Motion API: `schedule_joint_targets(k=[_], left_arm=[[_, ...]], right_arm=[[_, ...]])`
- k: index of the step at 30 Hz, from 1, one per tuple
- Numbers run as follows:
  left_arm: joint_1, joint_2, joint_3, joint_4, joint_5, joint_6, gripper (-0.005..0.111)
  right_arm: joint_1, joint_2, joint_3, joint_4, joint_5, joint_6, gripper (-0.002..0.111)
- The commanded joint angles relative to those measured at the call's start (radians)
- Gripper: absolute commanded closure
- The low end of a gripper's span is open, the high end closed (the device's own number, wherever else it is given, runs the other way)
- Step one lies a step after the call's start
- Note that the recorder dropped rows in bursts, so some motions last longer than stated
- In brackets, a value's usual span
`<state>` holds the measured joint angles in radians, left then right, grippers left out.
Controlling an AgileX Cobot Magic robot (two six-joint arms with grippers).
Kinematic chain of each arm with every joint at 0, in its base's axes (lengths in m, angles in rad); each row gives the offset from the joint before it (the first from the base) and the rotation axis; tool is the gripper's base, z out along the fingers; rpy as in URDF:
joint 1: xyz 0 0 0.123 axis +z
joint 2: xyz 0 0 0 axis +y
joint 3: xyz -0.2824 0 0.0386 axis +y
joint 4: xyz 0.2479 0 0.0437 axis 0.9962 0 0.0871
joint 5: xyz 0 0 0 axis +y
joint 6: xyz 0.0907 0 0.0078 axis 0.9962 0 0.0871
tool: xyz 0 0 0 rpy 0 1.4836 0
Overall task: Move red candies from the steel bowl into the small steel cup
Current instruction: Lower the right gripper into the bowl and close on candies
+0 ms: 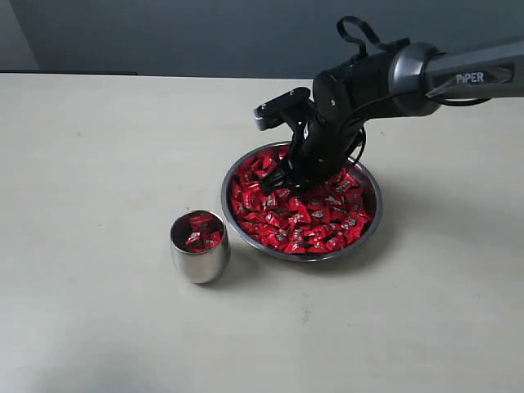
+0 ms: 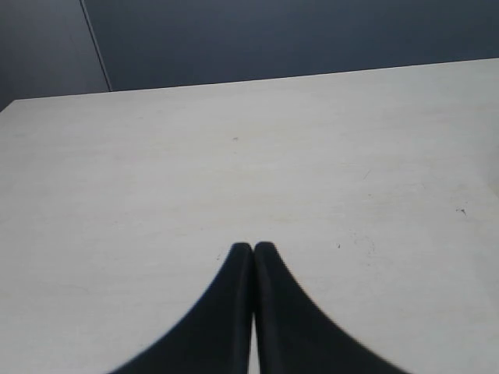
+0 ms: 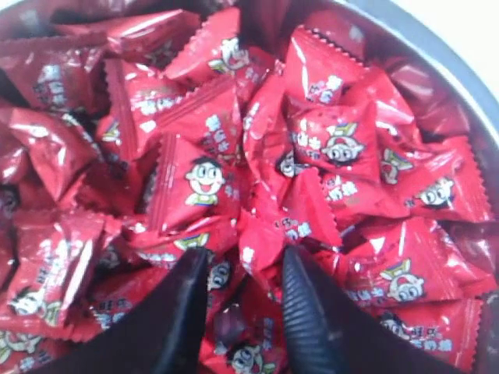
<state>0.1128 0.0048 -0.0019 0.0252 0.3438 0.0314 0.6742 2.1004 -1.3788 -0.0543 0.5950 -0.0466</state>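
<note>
The steel bowl (image 1: 232, 214) sits right of centre on the table, heaped with red candies (image 1: 321, 219). My right gripper (image 1: 287, 182) reaches down into the pile near the bowl's middle. In the right wrist view its fingers (image 3: 245, 253) are pushed into the candies (image 3: 204, 178), and wrappers show in the still-open gap between them. The bowl's rim (image 3: 440, 48) shows at one edge. The small steel cup (image 1: 199, 258) stands upright just left of the bowl, with a few red candies (image 1: 200, 231) inside. My left gripper (image 2: 253, 247) is shut over bare table, holding nothing.
The pale table (image 1: 98, 164) stretches wide to the left and front of the cup. A dark wall (image 1: 164, 33) runs along the table's far edge. The right arm (image 1: 458, 78) comes in from the upper right.
</note>
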Motion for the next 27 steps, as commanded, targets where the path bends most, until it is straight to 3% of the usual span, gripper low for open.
schedule_joint_targets(k=[1,10,16,21,24,27], left_arm=[[-0.005,-0.005,0.002,0.002,-0.010,-0.002,0.106],[-0.005,-0.005,0.002,0.002,-0.010,-0.002,0.106],[-0.005,-0.005,0.002,0.002,-0.010,-0.002,0.106],[-0.005,-0.005,0.002,0.002,-0.010,-0.002,0.106],[-0.005,-0.005,0.002,0.002,-0.010,-0.002,0.106],[-0.005,-0.005,0.002,0.002,-0.010,-0.002,0.106]], right_arm=[[-0.006,-0.002,-0.002,-0.053,-0.028,-0.010,0.076],[-0.006,0.002,-0.004,-0.080,-0.048,-0.005,0.077],[-0.006,0.020,-0.004,-0.080,-0.044,-0.005,0.095],[-0.006,0.029,-0.004,-0.085,-0.044,-0.005,0.096],[-0.006,0.022,-0.004,-0.101,-0.033,-0.005,0.109],[-0.006,-0.008,-0.004,-0.101,-0.029,-0.005,0.109]])
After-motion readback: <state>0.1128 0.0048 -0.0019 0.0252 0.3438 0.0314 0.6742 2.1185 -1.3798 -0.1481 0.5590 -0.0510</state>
